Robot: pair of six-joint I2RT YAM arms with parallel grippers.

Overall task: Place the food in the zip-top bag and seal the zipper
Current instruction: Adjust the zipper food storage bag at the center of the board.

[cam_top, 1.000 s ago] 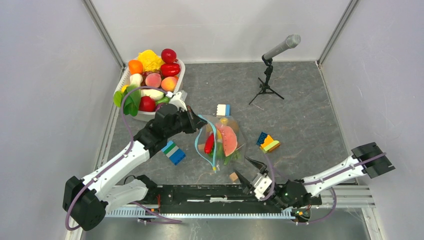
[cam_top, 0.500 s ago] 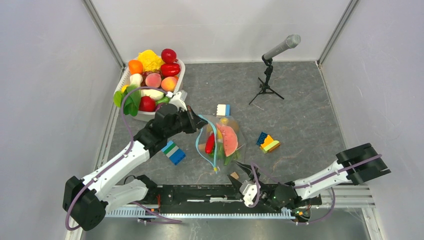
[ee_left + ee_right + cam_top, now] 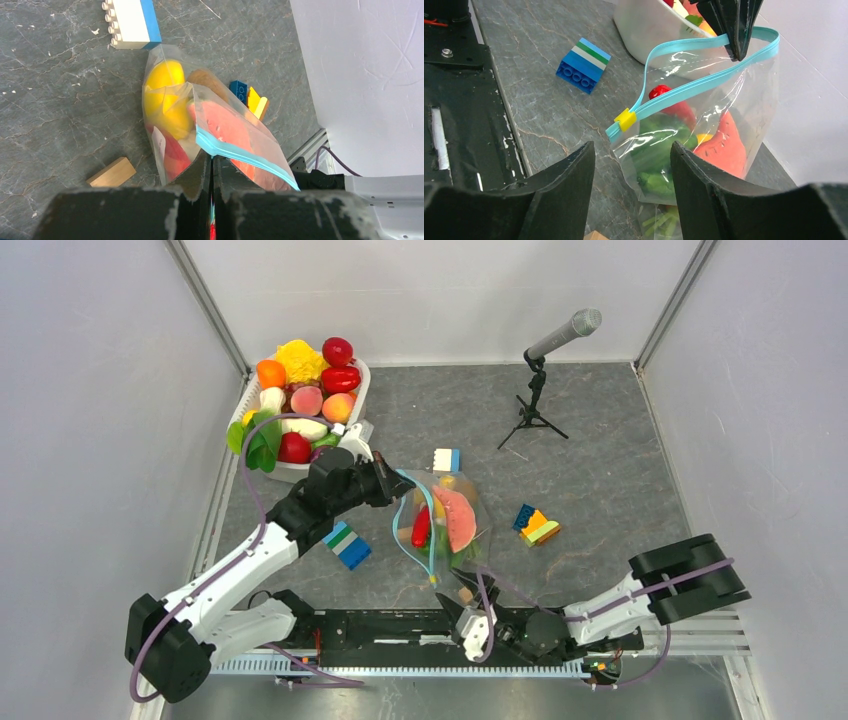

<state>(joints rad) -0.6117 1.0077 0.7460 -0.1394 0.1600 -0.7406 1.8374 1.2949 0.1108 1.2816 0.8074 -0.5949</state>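
The zip-top bag lies mid-frame in the top view on the table. Its mouth faces frame-left, and its zipper runs nearly straight up and down the frame. The left pincer is pressed together on the zipper's upper end, holding it raised. The mouth gapes (its two blue strips bow apart), and a yellow slider sits at the lower end. The food inside includes a watermelon slice and a red pepper. The right pincer is spread and holds nothing, just below the slider end.

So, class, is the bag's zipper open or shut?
Open: the zipper shows two blue strips bowed apart in a loop, its yellow slider parked at one end of the bag.
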